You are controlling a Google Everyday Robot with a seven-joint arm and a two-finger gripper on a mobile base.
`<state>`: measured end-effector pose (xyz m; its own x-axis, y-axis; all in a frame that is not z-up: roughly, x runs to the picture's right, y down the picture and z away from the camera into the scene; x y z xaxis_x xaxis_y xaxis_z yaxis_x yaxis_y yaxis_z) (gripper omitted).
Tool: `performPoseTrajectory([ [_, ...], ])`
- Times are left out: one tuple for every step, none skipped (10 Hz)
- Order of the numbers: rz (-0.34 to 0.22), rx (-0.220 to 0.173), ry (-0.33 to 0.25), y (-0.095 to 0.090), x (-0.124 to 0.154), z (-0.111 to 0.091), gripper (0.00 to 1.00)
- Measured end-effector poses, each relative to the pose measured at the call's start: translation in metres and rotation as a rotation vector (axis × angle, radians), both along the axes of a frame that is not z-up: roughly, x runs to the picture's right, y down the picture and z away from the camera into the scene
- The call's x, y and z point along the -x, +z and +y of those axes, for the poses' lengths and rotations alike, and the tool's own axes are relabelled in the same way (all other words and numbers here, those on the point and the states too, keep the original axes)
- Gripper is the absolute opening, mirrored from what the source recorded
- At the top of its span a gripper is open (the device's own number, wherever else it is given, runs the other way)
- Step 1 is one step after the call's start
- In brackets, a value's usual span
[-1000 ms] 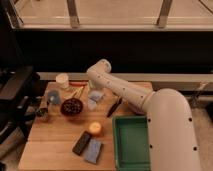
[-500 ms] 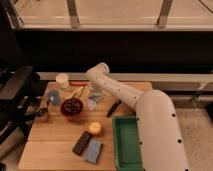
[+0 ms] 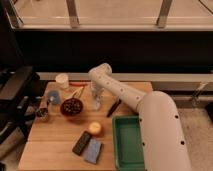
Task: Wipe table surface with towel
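Wooden table [image 3: 55,150] beneath gripper [image 3: 96,101], dark wall [image 3: 130,52] behind.

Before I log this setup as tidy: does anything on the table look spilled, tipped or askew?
Nothing looks spilled or broken. The gripper hangs over the middle of the table, beside the dark bowl. A black utensil lies slanted by the green tray, which is merely loose placement.

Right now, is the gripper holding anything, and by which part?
Cannot be told. The gripper is down at a pale towel beside the dark bowl on the table, but a hold on it is not visible.
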<state>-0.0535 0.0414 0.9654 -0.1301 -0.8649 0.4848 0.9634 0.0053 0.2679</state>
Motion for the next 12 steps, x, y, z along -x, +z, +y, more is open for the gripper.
performPoseTrajectory([
  [-0.023, 0.002, 0.019, -0.007, -0.004, -0.001, 0.04],
  [-0.046, 0.002, 0.041, -0.017, -0.009, -0.001, 0.00],
  [-0.074, 0.006, 0.050, -0.031, -0.009, 0.002, 0.00],
  [-0.095, 0.010, 0.051, -0.044, -0.010, 0.009, 0.00],
  [-0.109, 0.024, 0.058, -0.056, -0.014, 0.024, 0.00],
  [-0.117, 0.034, 0.060, -0.063, -0.016, 0.033, 0.00],
  [-0.120, 0.037, 0.061, -0.066, -0.016, 0.036, 0.00],
  [-0.121, 0.037, 0.062, -0.066, -0.015, 0.035, 0.00],
  [-0.122, 0.037, 0.061, -0.066, -0.014, 0.035, 0.00],
  [-0.120, 0.041, 0.061, -0.066, -0.015, 0.035, 0.00],
  [-0.112, 0.041, 0.056, -0.064, -0.017, 0.035, 0.00],
  [-0.106, 0.046, 0.053, -0.058, -0.017, 0.038, 0.00],
])
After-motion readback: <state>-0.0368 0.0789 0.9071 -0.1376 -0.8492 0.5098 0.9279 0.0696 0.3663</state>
